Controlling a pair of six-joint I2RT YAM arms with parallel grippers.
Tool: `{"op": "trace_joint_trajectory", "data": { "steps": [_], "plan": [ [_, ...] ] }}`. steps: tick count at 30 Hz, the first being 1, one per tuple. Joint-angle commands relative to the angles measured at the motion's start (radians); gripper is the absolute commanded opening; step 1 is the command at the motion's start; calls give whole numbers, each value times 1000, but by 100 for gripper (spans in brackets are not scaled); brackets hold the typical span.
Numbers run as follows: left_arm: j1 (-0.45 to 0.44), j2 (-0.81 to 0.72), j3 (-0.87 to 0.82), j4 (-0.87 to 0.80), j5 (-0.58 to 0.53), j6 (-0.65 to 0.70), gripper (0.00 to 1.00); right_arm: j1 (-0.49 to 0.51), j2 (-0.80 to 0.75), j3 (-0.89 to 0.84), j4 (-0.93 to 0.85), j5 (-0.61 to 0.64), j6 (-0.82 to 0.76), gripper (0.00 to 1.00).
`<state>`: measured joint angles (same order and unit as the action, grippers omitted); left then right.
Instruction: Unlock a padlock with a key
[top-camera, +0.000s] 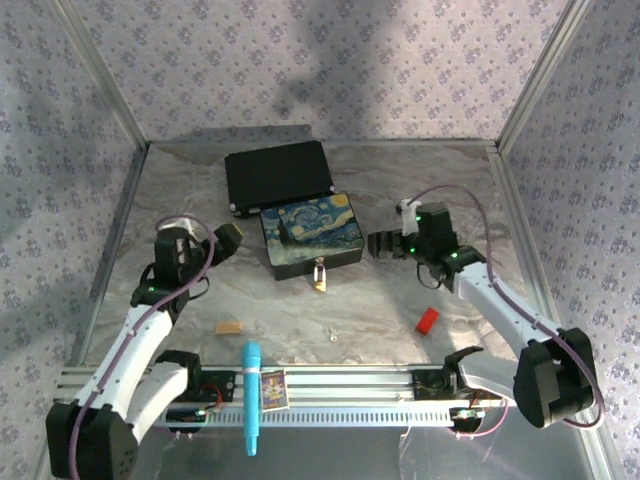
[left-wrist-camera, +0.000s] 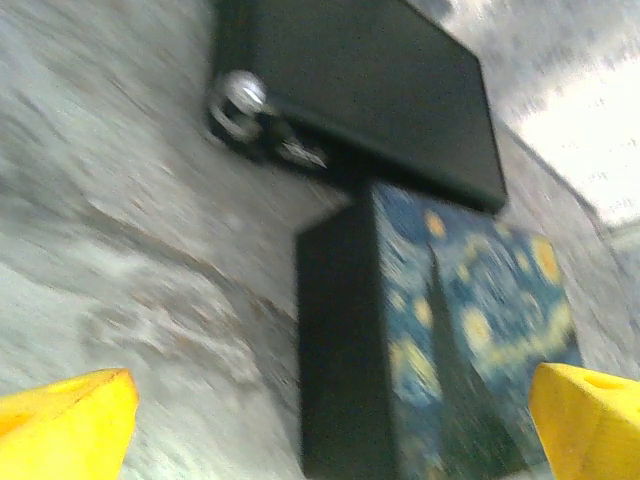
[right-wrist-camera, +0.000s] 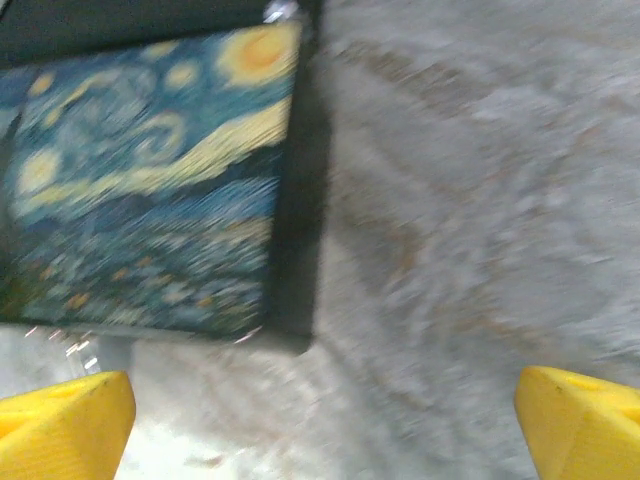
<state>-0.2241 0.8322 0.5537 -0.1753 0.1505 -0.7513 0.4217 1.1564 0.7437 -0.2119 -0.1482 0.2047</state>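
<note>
Obstacle: painted box stood between left jaws and right jaws, black case behind it. Free room: bare surface lay under both pairs and nearside of the box, save padlock at its front.

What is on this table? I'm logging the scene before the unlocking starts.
Painted starry-night box: one, blue-yellow, centre.
Small brass-yellow padlock: one, yellow, at painted box's front.
Tiny silvery metal key: one, silver, near front rail.
Flat black case: one, black, behind painted box.
Tan wooden block: one, tan, front left.
Red block: one, red, front right.
Blue marker pen: one, blue, across rail.
Printed card: one, yellowish, beside marker.
Left gripper: one, yellow-tipped, open, box's left.
Right gripper: one, yellow-tipped, open, box's right.
</note>
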Motion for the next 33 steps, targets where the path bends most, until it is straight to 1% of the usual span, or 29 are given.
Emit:
{"op": "trace_joint_trajectory", "data": {
  "steps": [1, 4, 7, 12, 16, 18, 20, 22, 23, 26, 33],
  "plan": [
    [-90, -1, 38, -65, 66, -51, 100, 129, 16, 18, -93, 56, 106, 97],
    [-176, 15, 21, -32, 86, -105, 100, 257, 43, -3, -71, 106, 185, 94],
    [-271, 51, 23, -15, 86, -138, 96, 356, 74, -44, -31, 135, 259, 92],
    [-418, 135, 48, 0, 58, -166, 96, 470, 110, -77, -45, 185, 344, 86],
    [-508, 191, 45, 25, 7, -210, 96, 565, 96, -128, -42, 205, 429, 75],
    [-531, 205, 34, 46, -16, -238, 95, 600, 91, -154, -30, 215, 477, 69],
    [-544, 213, 19, 69, -36, -264, 93, 629, 95, -181, 9, 196, 517, 63],
    [-550, 217, 17, 71, -51, -272, 90, 653, 98, -190, 46, 168, 530, 60],
    [-553, 220, 16, 69, -55, -270, 89, 676, 106, -184, 43, 173, 531, 58],
    [-554, 226, 27, 52, -59, -257, 88, 735, 140, -154, -16, 235, 552, 53],
    [-567, 246, 32, 37, -84, -275, 89, 816, 204, -140, -12, 307, 624, 43]
  ]
}}
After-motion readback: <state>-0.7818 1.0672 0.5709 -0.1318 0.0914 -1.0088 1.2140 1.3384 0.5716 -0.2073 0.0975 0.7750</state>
